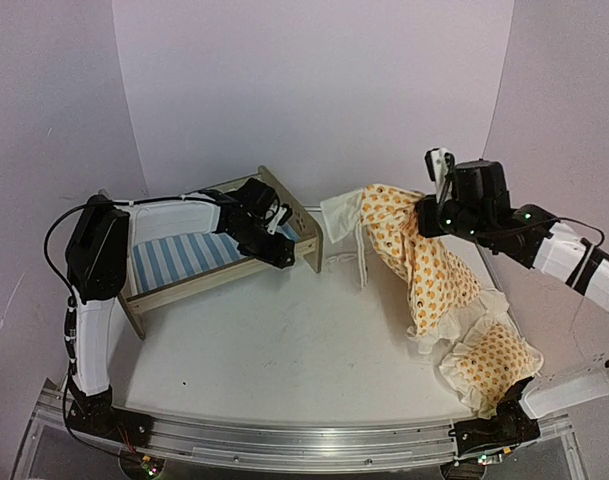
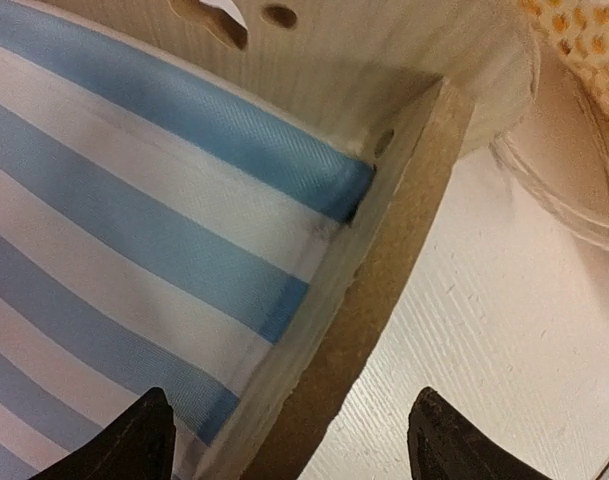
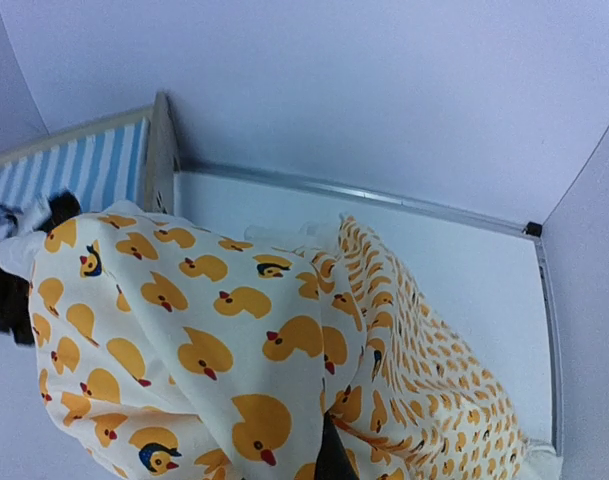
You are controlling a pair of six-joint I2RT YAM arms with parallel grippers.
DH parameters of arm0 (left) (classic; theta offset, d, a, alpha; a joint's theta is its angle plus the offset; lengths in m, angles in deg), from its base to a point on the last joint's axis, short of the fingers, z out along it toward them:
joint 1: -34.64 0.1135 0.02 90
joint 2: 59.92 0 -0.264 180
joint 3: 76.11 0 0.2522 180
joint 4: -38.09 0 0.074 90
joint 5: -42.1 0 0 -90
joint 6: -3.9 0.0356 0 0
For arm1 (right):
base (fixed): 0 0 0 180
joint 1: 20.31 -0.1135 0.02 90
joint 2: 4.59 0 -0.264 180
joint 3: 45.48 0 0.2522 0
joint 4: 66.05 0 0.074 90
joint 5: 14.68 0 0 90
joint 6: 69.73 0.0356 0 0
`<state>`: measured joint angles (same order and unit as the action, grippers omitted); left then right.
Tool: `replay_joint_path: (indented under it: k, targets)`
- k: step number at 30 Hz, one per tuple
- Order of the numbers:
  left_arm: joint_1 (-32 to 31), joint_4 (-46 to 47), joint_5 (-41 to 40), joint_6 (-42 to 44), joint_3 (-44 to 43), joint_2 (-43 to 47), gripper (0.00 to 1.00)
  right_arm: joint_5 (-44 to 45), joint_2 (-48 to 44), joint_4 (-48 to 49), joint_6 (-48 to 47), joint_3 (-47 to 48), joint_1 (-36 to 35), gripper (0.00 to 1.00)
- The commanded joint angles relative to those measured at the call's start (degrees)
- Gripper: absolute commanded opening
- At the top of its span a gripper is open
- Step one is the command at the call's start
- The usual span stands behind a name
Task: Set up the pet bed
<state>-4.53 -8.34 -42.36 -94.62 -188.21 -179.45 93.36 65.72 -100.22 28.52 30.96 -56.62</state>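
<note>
R end effector (image 1: 430,212) pinches orange-duck-print ruffled cloth quilt (image 1: 436,272) aloft, L end effector (image 2: 284,440) spread astride rail of light-wood, blue-striped pet bed (image 1: 198,282) at bench (image 1: 284,350) rear-left; dangling hem could snag its end board.

The left arm (image 1: 89,330) and right arm (image 1: 574,260) had white shells between black joints. A black cable (image 1: 47,245) looped beside the left arm. Green lights (image 1: 446,211) glowed on the right wrist. The left tool (image 2: 289,420) had black, pointed fingers (image 2: 134,445).
</note>
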Motion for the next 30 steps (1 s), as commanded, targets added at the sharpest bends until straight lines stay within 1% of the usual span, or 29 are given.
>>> replay_joint_path:
  k: [1, 4, 7, 11, 15, 17, 20, 23, 24, 26, 30]
  targets:
    - [-3.61, 0.64, 4.88, -1.85, 2.49, 2.53, 0.77, 0.35, -3.84, 5.31, 3.89, 7.01, -0.16, 0.00]
    - [-5.79, 1.10, 5.51, -2.79, 3.59, 3.29, 0.75, 0.13, -3.10, 7.45, 3.47, 9.53, -0.21, 0.00]
    - [-7.98, 1.34, 6.38, -3.70, 3.80, 3.96, 0.73, 2.05, -1.01, 7.70, 3.31, 14.07, -0.16, 0.00]
    - [-11.83, 1.68, 6.67, -5.44, 3.15, 4.17, 0.73, 5.06, 0.70, 9.37, 0.83, 19.41, -0.16, 0.00]
    - [-15.16, 2.23, 6.68, -7.40, 1.58, 4.26, 0.73, 4.05, 2.12, 11.02, -2.85, 24.81, -0.16, 0.00]
    - [-15.93, 2.43, 6.26, -8.19, 0.79, 4.84, 0.75, 2.76, 2.65, 11.81, -4.58, 27.36, -0.16, 0.00]
    - [-16.13, 2.34, 3.56, -7.97, 0.46, 7.59, 0.79, -0.77, 3.12, 12.52, -6.54, 29.85, -0.16, 0.00]
    - [-15.89, 1.94, -0.24, -6.33, 0.23, 12.18, 0.86, -5.92, 3.54, 12.67, -7.28, 31.64, -0.16, 0.00]
    - [-15.74, 1.71, -1.20, -5.92, 0.05, 13.60, 0.89, -7.24, 3.88, 12.65, -6.93, 32.19, -0.16, 0.00]
    - [-14.93, 1.56, -1.75, -5.13, -0.39, 16.71, 0.92, -10.44, 4.40, 12.67, -5.43, 33.12, -0.16, 0.00]
    - [-12.99, 1.87, -1.49, -3.18, -0.92, 22.28, 0.97, -21.27, 6.17, 12.67, -1.17, 35.40, -0.16, 0.00]
